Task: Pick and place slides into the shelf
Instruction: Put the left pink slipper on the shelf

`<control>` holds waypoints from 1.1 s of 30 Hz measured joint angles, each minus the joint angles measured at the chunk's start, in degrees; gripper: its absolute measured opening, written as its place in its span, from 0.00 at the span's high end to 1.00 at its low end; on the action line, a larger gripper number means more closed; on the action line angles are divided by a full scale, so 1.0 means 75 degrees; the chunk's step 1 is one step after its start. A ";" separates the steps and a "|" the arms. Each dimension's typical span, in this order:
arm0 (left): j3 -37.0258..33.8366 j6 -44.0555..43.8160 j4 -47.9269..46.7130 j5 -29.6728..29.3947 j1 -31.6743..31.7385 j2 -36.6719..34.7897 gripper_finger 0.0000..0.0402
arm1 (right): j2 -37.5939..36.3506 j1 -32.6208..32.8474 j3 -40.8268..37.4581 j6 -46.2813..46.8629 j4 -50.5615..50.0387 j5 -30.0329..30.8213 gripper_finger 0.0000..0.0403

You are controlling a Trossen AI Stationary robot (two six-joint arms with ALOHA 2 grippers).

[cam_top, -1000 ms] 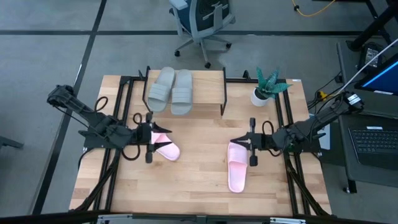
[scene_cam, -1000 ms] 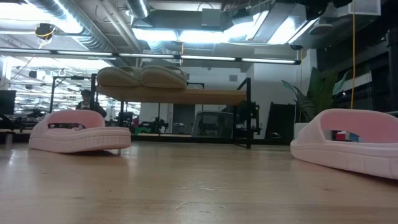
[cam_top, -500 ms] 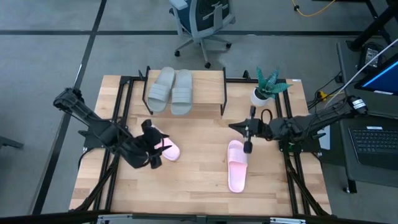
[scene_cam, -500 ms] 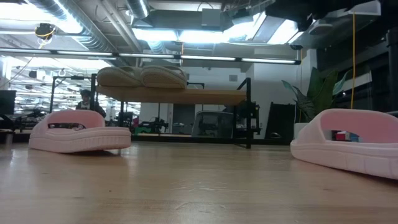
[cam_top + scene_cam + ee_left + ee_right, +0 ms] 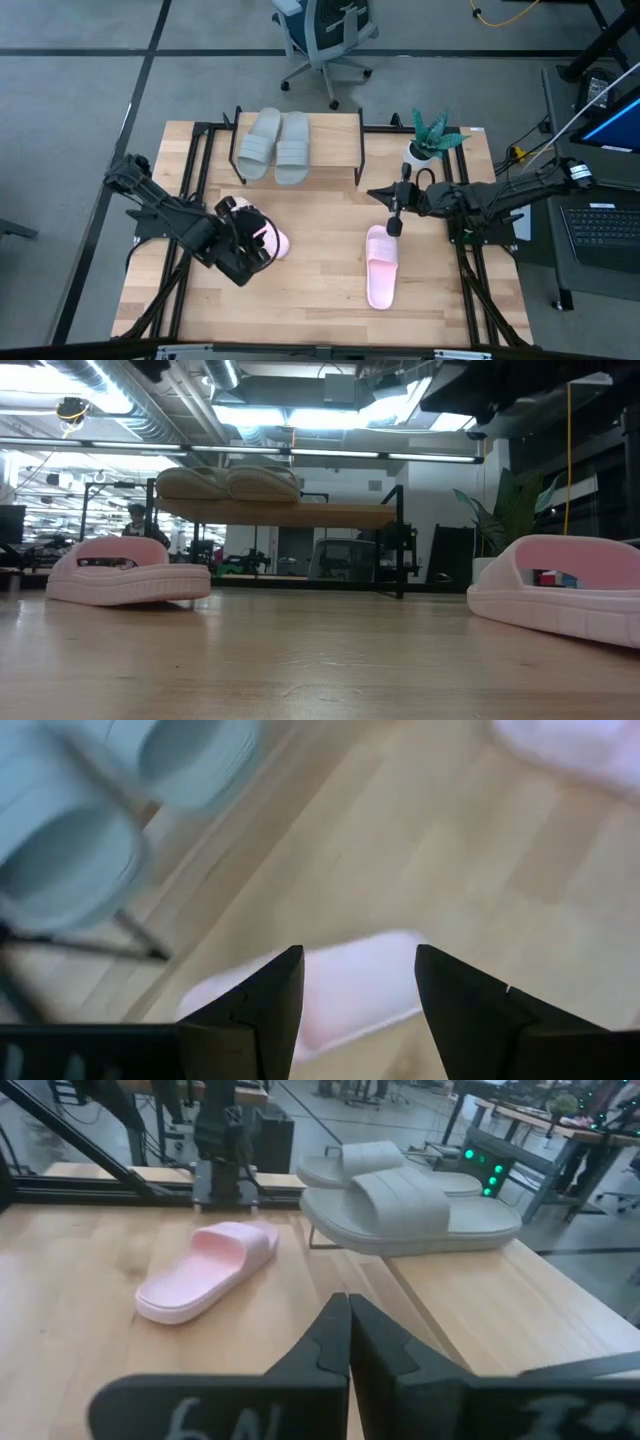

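Two pale grey-green slides (image 5: pixel 276 146) lie sole-down, side by side, on the plank top of the shelf (image 5: pixel 335 140) at the table's far side. One pink slide (image 5: pixel 273 240) lies on the table left of centre, the other pink slide (image 5: pixel 382 266) right of centre. My left gripper (image 5: pixel 250 238) hangs open above the left pink slide (image 5: pixel 350 988), its fingers well over it, apart from it. My right gripper (image 5: pixel 393 213) is shut (image 5: pixel 348 1315) and hovers just beyond the far end of the right pink slide.
A potted plant (image 5: pixel 430 140) stands at the shelf's right end. Black metal frame rails run along the table's left (image 5: pixel 190 180) and right (image 5: pixel 462 250) edges. Bare wood lies between the two pink slides and toward the near edge. An office chair (image 5: pixel 325 35) stands beyond the table.
My left gripper has turned and tipped downward, swinging toward the near edge until it hangs over the left pink slide. My right gripper has drawn back toward the far edge, off the right pink slide. No slide has moved.
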 joint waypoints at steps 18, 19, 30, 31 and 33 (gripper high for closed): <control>0.0221 -0.1819 -0.1028 0.2168 0.0564 0.2117 0.54 | 0.0000 -0.0410 0.0000 -0.0015 -0.0650 0.0004 0.99; 0.0221 -0.1830 -0.1030 0.2247 0.0584 0.2183 0.54 | 0.0000 -0.0407 0.0000 -0.0009 -0.0687 0.0004 0.99; 0.0218 -0.1762 -0.1033 0.2317 0.0708 0.2518 0.54 | 0.0000 -0.0407 0.0000 -0.0009 -0.0956 0.0004 0.99; 0.0218 -0.1802 -0.1030 0.2317 0.0725 0.2518 0.54 | 0.0000 -0.0407 0.0000 -0.0009 -0.0956 0.0004 0.99; 0.0218 -0.1815 -0.1030 0.2315 0.0756 0.2518 0.54 | 0.0003 -0.0407 0.0000 -0.0009 -0.0953 0.0007 0.99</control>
